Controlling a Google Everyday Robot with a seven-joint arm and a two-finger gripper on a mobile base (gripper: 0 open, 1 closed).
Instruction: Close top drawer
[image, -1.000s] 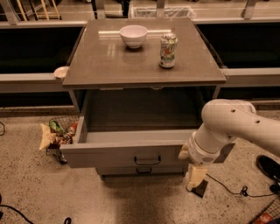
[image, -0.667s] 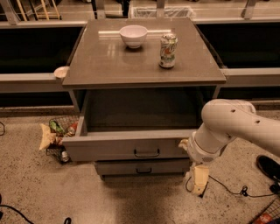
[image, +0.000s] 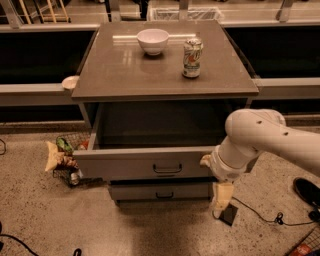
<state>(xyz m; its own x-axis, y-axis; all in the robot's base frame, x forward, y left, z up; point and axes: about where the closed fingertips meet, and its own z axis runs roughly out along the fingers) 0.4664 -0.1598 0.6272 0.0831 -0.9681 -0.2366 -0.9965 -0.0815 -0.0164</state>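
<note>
White round bowl (image: 153, 40) stands left of green soda can (image: 192, 58) on grey cabinet top (image: 125, 75). Wide grey top drawer (image: 125, 165) projects forward below; gripper (image: 222, 199) hangs just right of its front.

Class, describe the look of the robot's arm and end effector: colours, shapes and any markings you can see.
The arm is a smooth, glossy white shell with bulbous rounded joints and a few small dark dots. Its end effector, pale cream-yellow and narrower, sits below the right end of the wide grey top drawer.

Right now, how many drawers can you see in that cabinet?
2: the open top drawer, with the robot's hand by its right end, and a second drawer just under it. More may be hidden below.
</note>
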